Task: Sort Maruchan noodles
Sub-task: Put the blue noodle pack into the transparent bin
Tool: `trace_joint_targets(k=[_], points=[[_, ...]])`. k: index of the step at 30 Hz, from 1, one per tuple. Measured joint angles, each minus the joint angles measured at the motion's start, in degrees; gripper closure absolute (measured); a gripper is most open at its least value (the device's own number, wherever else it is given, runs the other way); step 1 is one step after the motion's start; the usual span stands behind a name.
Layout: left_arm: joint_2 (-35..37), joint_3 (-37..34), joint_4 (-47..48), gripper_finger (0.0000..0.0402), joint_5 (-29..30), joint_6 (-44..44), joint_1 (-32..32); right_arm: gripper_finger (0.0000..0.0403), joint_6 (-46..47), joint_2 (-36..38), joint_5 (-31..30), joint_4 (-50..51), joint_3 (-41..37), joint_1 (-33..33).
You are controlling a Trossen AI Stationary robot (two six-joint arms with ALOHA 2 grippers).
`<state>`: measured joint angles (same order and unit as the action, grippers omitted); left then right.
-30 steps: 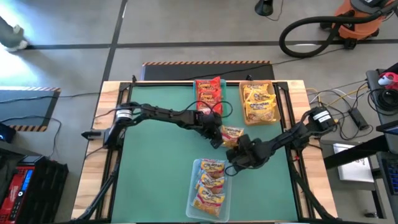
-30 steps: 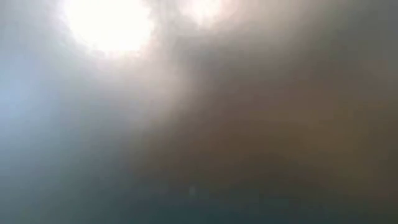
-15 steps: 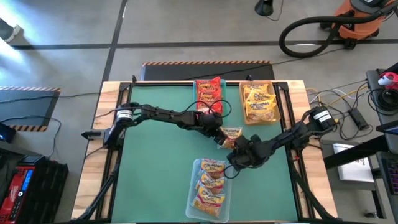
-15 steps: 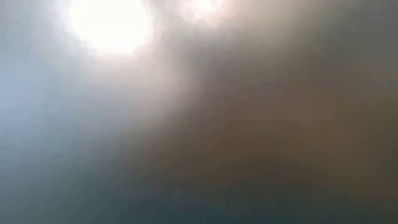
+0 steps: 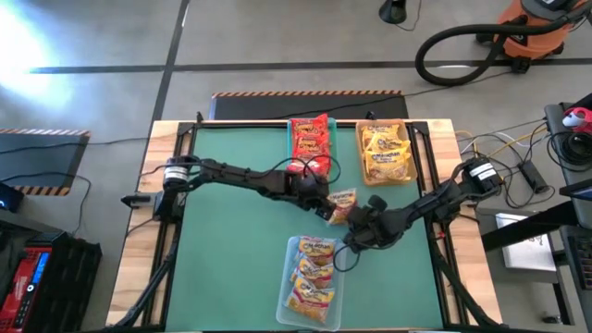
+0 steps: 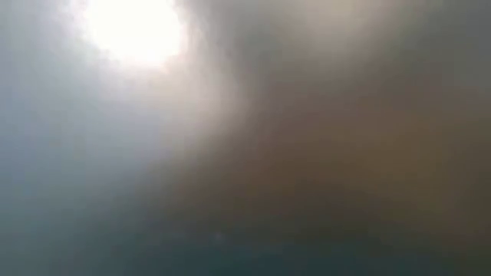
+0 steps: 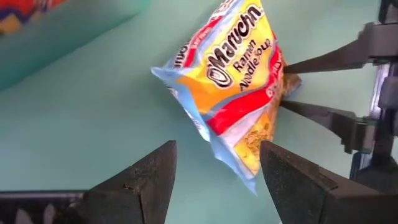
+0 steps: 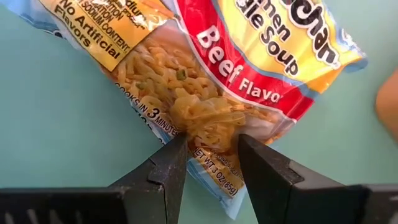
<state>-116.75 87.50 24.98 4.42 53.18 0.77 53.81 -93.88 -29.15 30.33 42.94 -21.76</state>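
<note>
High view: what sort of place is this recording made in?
Probably a workshop or robotics lab, not a home. A green-topped table stands on bare concrete floor, hazard-striped tape edges a dark mat on the floor beyond it, an orange shop vacuum with a hose sits at the back, and loose cables lie beside it.

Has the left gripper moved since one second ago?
Yes. The left gripper has moved slightly upward; its fingers stand open by the packet.
</note>
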Motion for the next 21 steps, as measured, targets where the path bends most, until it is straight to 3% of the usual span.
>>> trace_joint_targets(k=[9, 21], points=[[-0.11, -0.18, 1.9, 0.0189, 3.03, 8.23, -1.44, 0.0264, -13.41, -0.03, -3.63, -5.62, -0.44, 0.0], [-1.92, -0.33, 2.23, 0.0189, 6.36, 15.17, -2.92, 0.0264, -14.1, -0.03, -4.1, -8.18, -0.44, 0.0]])
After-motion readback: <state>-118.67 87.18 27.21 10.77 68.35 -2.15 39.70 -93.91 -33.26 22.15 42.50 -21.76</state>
